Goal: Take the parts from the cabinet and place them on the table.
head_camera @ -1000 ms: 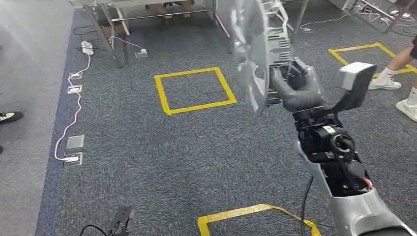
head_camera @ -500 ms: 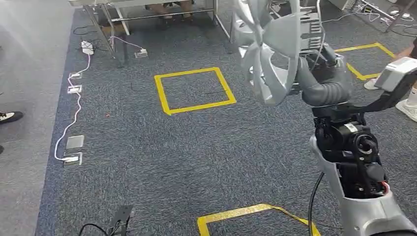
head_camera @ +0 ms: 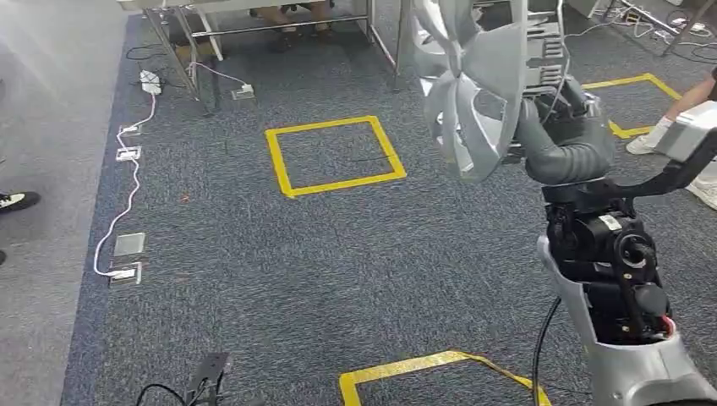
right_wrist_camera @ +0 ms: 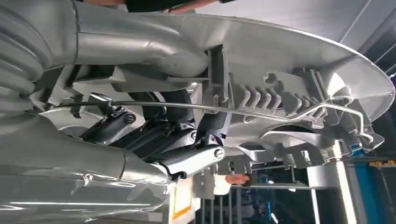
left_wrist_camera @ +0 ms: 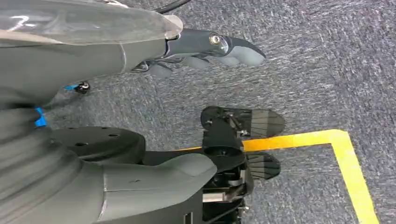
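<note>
We see the right hand [head_camera: 558, 127] raised above the grey carpet [head_camera: 279, 279], its fingers [right_wrist_camera: 187, 154] clamped on the large silver moulded plastic part [head_camera: 473, 85]. The left hand [left_wrist_camera: 205, 49] hangs over the carpet, fingers loosely curled, holding nothing.

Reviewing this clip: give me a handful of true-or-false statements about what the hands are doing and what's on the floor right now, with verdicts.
1. The right hand holds a grey plastic part raised above the carpet. True.
2. The left hand grips a second part. False: it holds nothing, hanging over the carpet.
3. A complete yellow tape square is marked on the carpet. True.
4. The grey plastic part rests on a table. False: it is held in the air, set on no surface.
5. A white cable runs along the carpet's left edge. True.
</note>
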Controlling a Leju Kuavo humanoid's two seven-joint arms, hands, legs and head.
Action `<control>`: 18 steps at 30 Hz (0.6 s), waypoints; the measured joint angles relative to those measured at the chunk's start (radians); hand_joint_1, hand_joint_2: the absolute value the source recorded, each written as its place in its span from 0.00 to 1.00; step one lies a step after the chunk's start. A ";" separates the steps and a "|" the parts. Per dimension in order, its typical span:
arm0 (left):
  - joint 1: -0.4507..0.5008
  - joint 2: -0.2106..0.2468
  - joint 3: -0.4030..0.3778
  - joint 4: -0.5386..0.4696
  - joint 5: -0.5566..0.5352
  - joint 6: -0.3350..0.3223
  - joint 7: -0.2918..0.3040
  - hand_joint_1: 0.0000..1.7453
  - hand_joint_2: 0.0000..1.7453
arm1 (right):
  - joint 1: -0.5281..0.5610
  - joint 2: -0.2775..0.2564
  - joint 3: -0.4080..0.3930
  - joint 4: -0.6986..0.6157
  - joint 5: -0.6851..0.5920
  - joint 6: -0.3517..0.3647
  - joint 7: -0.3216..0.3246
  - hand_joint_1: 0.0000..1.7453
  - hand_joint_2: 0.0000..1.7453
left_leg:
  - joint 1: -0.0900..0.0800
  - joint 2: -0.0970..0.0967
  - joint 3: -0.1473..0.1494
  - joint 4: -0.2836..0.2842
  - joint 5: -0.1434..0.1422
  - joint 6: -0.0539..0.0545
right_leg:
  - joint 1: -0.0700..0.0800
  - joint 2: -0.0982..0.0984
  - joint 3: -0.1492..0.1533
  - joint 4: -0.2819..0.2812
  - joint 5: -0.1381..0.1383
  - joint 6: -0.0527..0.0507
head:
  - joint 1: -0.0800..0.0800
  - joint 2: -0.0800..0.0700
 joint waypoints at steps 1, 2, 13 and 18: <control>0.000 0.000 0.000 0.000 0.000 0.000 0.000 0.00 1.00 | 0.005 0.000 0.000 0.000 -0.003 0.000 -0.004 1.00 1.00 | 0.000 0.000 0.000 0.000 0.000 0.000 | 0.000 0.000 0.000 0.000 0.000 0.000 | 0.000 0.000; 0.000 0.000 0.000 0.000 0.001 0.000 0.000 0.00 1.00 | 0.009 0.000 0.000 0.001 -0.005 0.001 -0.008 1.00 1.00 | 0.000 0.000 0.000 0.000 0.000 0.000 | 0.000 0.000 0.000 0.000 0.000 0.000 | 0.000 0.000; 0.000 -0.003 0.000 0.000 0.002 -0.002 0.018 0.00 1.00 | 0.028 0.000 0.001 0.001 -0.013 0.003 -0.017 1.00 1.00 | 0.000 0.000 0.000 0.000 0.000 0.000 | 0.000 0.000 0.000 0.000 0.000 0.000 | 0.000 0.000; 0.000 -0.007 0.000 0.000 0.004 -0.008 0.021 0.00 1.00 | 0.029 0.000 0.001 0.001 -0.010 0.003 -0.016 1.00 1.00 | 0.000 0.000 0.000 0.000 0.000 0.000 | 0.000 0.000 0.000 0.000 0.000 0.000 | 0.000 0.000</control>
